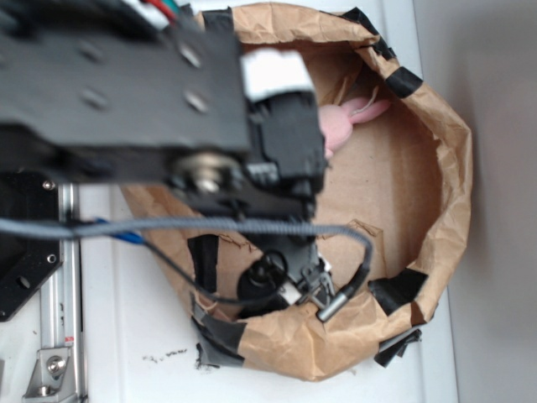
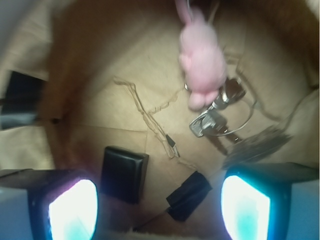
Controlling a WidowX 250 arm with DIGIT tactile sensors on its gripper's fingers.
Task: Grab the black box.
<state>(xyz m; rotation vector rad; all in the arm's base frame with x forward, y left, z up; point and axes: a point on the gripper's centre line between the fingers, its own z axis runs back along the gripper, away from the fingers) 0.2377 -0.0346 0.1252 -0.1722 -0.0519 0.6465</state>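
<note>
Seen from the wrist camera, the gripper (image 2: 159, 207) hangs inside a brown paper bag (image 1: 436, 168) whose walls are rolled down and patched with black tape. Its two glowing fingertips (image 2: 72, 209) stand wide apart at the bottom corners of the view, so the jaws are released and hold nothing.

Nearest, between the fingertips but closer to the one at the picture's left, lies the black box (image 2: 124, 173), flat on the bag's paper floor. It looks reachable from above, though the jaws would likely need to shift toward it to straddle it. Just beside it, nearer the other fingertip, lies a loose black tape strip (image 2: 188, 195), apart from the box.

Farther in, past a crease in the paper floor, a bunch of metal keys on a ring (image 2: 220, 117) rests toward the bag's far wall. A pink plush toy (image 2: 200, 62) lies touching the keys, farthest from the camera.

In the outside view, the robot arm (image 1: 159, 101) reaches over the bag's rim and hides most of the floor, including the box. The bag sits on a white table (image 1: 126, 336).
</note>
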